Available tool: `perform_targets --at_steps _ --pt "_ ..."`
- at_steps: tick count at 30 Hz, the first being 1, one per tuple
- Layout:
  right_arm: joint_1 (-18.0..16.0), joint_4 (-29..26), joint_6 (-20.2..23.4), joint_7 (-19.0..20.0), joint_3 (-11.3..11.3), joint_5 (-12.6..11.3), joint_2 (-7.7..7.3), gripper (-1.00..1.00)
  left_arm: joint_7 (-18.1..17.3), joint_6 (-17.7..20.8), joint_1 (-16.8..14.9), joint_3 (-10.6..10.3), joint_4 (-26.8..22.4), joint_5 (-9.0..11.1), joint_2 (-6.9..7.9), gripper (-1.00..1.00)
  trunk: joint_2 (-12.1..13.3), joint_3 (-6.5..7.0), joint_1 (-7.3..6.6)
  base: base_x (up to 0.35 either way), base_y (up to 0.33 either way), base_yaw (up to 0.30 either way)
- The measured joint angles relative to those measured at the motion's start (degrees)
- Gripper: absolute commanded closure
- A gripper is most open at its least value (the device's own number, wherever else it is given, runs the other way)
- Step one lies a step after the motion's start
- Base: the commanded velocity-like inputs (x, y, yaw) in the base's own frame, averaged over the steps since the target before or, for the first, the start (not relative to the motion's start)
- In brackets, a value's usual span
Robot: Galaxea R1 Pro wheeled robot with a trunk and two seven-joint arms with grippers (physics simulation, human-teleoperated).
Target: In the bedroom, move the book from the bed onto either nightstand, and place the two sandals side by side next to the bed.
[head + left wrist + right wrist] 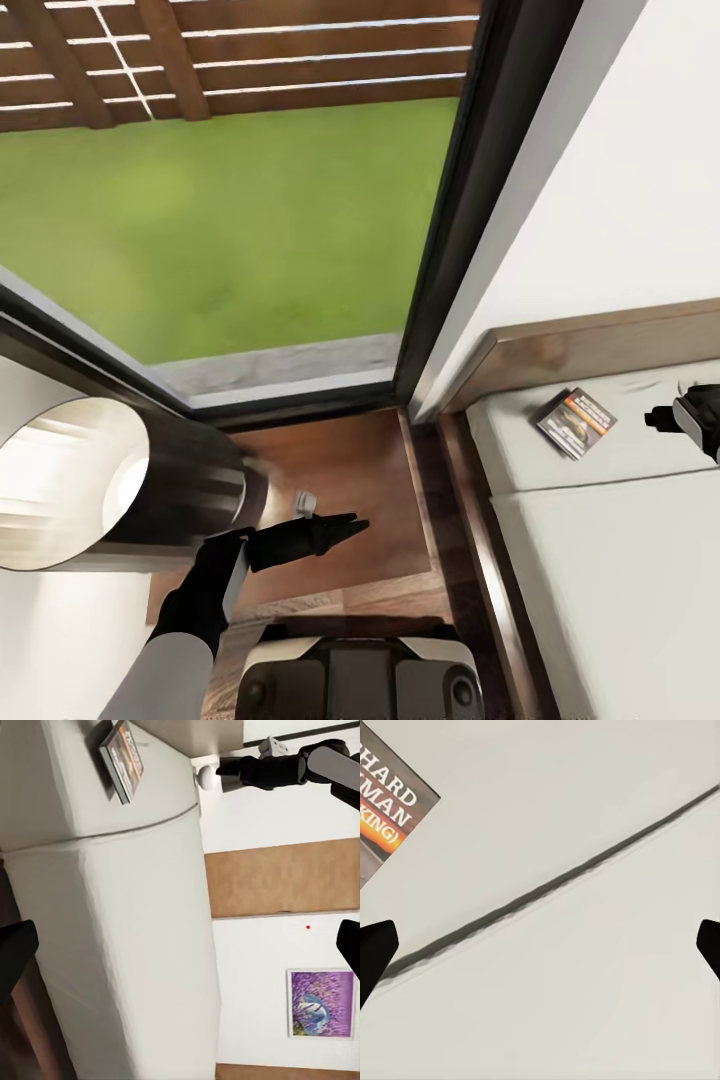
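The book (575, 421) lies flat on the bed's off-white mattress (600, 580) near the dark headboard (600, 345). My right gripper (668, 418) hovers open just right of it, apart from it. In the right wrist view a corner of the book (390, 817) with its white lettering shows beyond the open right gripper (540, 952). My left gripper (335, 528) is open over the glossy brown nightstand (350, 460), holding nothing. The left wrist view looks across the mattress (127, 945) to the book (124, 761) and the right gripper (225, 774). The sandals are out of view.
A large lamp shade (100, 490) stands on the nightstand's left part, close to my left arm. A small white object (305, 500) lies by the left gripper. The black-framed window (450, 200) rises behind. A lavender picture (321, 1003) hangs on the far wall.
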Motion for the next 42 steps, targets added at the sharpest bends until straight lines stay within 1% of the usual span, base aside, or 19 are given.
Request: perform_targets --at_steps 9,17,18,20,22,29,32,35,42 --pt "0.0 0.0 0.0 0.0 -0.08 0.0 -0.01 -1.0 0.0 0.0 0.0 0.0 0.0 0.0 0.0 -1.0 0.0 -0.73 0.0 0.0 0.0 0.0" --pt "0.0 -0.48 -0.08 -0.08 -0.4 -0.07 -0.43 -1.0 0.0 0.0 0.0 0.0 0.0 0.0 0.0 -1.0 0.0 -0.81 0.0 0.0 0.0 0.0" --pt "0.0 -1.27 -0.08 -0.11 -0.43 -0.11 -0.44 -1.0 0.0 0.0 0.0 0.0 0.0 0.0 0.0 -1.0 -0.01 -0.81 -0.01 0.0 0.0 0.0" --pt "-0.01 -4.94 -0.04 -0.05 -0.73 0.25 -0.45 -1.0 0.0 0.0 0.0 0.0 0.0 0.0 0.0 -1.0 -0.01 -0.81 -0.01 0.0 0.0 0.0" --pt "-0.01 -7.29 0.0 -0.05 -0.78 0.18 -0.45 -1.0 0.0 0.0 0.0 0.0 0.0 0.0 0.0 -1.0 -0.01 -0.81 -0.01 0.0 0.0 0.0" --pt "0.0 -8.32 0.16 0.02 -0.86 0.0 -0.45 -1.0 0.0 0.0 0.0 0.0 0.0 0.01 0.0 -1.0 0.0 -0.81 0.0 0.0 0.0 0.0" --pt "0.0 -8.39 0.42 0.09 -0.94 -0.44 -0.45 -1.0 0.0 0.0 0.0 0.0 0.0 0.01 0.0 -1.0 0.0 -0.81 0.0 0.0 0.0 0.0" --pt "0.0 -8.42 0.58 0.16 -1.26 -1.87 -0.45 -1.0 0.0 0.0 0.0 0.0 0.0 0.0 0.0 -1.0 0.0 -0.81 0.0 0.0 0.0 0.0" --pt "0.0 -8.49 0.67 -0.04 -1.95 -8.64 -0.44 -1.0 0.0 0.0 0.0 0.0 0.0 0.04 0.0 -1.0 0.0 -0.81 0.0 0.0 0.0 0.0"
